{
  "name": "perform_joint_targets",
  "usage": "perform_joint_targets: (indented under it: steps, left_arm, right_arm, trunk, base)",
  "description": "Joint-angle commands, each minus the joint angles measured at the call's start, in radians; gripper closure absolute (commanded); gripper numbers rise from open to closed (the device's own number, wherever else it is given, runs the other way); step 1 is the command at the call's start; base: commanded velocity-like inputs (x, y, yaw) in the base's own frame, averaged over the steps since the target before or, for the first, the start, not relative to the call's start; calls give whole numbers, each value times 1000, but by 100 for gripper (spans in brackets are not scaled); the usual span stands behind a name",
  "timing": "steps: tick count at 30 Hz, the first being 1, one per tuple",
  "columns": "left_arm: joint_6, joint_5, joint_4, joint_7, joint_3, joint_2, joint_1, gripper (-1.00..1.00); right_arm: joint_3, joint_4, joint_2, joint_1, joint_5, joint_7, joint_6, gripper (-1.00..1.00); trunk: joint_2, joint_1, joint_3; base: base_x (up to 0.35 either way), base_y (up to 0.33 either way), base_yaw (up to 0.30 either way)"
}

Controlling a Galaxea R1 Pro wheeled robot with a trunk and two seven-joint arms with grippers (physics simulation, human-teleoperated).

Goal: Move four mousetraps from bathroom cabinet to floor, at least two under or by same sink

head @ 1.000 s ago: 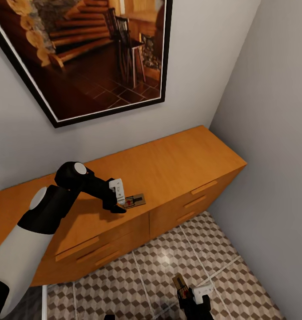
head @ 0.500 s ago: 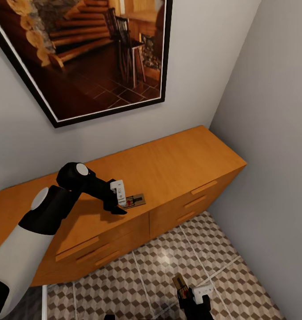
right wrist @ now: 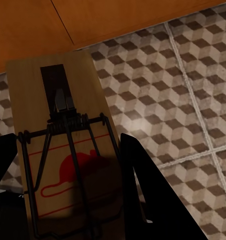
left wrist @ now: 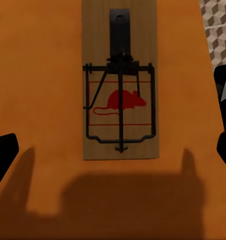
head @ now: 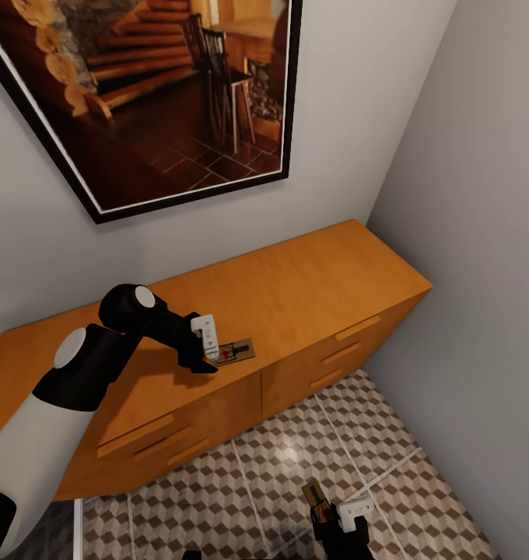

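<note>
One mousetrap (head: 238, 351) lies flat on the top of the orange-brown cabinet (head: 319, 284), near its front edge. My left gripper (head: 208, 363) hovers just beside it, open. In the left wrist view that mousetrap (left wrist: 120, 100) sits ahead of the left gripper (left wrist: 113, 152), whose dark fingertips (left wrist: 3, 156) stand wide apart at both sides. Low over the bathroom floor (head: 249, 482), my right gripper (head: 327, 519) is shut on a second mousetrap (head: 314, 495). The right wrist view has this mousetrap (right wrist: 58, 150) clamped between the black fingers (right wrist: 142, 185).
A large framed picture (head: 140, 93) hangs on the wall above the cabinet. A grey side wall (head: 482, 272) closes the corner on the right. Drawer fronts with bar handles (head: 356, 328) face the patterned tiles.
My left gripper has drawn back very slightly from the mousetrap on the cabinet top. The trap, the right arm and its held trap have not moved.
</note>
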Motion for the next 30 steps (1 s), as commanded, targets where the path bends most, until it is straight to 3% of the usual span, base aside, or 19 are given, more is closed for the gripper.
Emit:
perform_joint_targets:
  steps: [1, 30]
  left_arm:
    - [11, -8, -1, -7, -2, 1, -1, -100]
    - [11, -11, 0, -7, -3, -13, -1, -100]
  right_arm:
    - [1, 1, 0, -1, 4, -3, -3, 100]
    - [1, 1, 0, -1, 4, -3, -3, 100]
  trunk:
    - [-2, 1, -1]
    - [-2, 1, -5]
  base:
    - [0, 0, 0]
    - [0, 0, 0]
